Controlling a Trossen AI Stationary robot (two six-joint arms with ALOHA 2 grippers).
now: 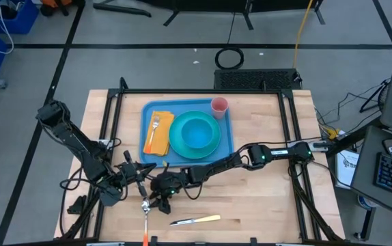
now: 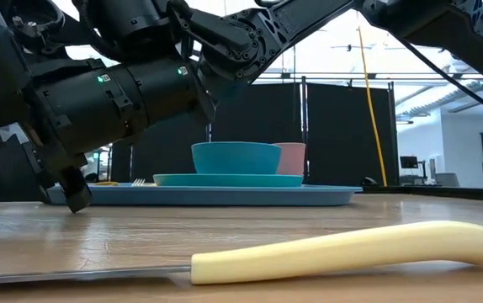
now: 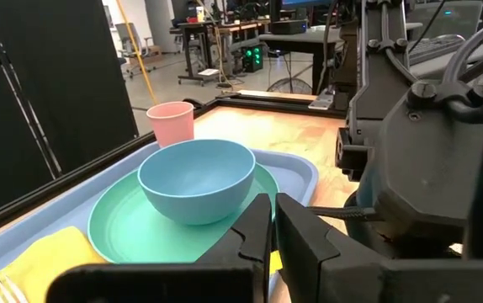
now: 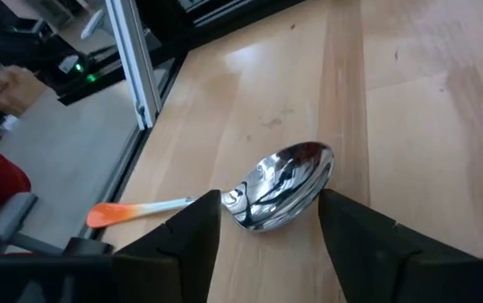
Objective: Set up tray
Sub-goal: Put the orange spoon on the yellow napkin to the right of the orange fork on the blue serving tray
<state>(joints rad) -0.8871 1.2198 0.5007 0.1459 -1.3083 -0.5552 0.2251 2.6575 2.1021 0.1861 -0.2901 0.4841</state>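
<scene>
The light-blue tray (image 1: 186, 154) lies at the table's far middle. It carries a yellow napkin (image 1: 158, 133) with a fork (image 1: 155, 124), a teal plate (image 1: 194, 145) with a blue bowl (image 1: 197, 130), and a pink cup (image 1: 219, 105). A metal spoon (image 4: 283, 187) with an orange handle (image 4: 132, 211) lies near the table's near-left edge. My right gripper (image 4: 271, 223) is open, and its fingers stand on either side of the spoon's bowl. My left gripper (image 3: 272, 229) is shut, close beside it, pointing toward the tray (image 3: 296, 168). My right gripper comes down slanting over the spoon's bowl (image 4: 296, 172), which lies flat on the table between the open fingers (image 4: 199, 223). Whether a finger touches the bowl's edge, I cannot tell.
A knife (image 1: 196, 220) with a pale yellow handle (image 2: 342, 244) lies on the table near its near edge, right of the spoon. Both arms crowd the near-left part of the table (image 1: 264, 205). A black metal frame (image 1: 114, 109) borders the table's sides.
</scene>
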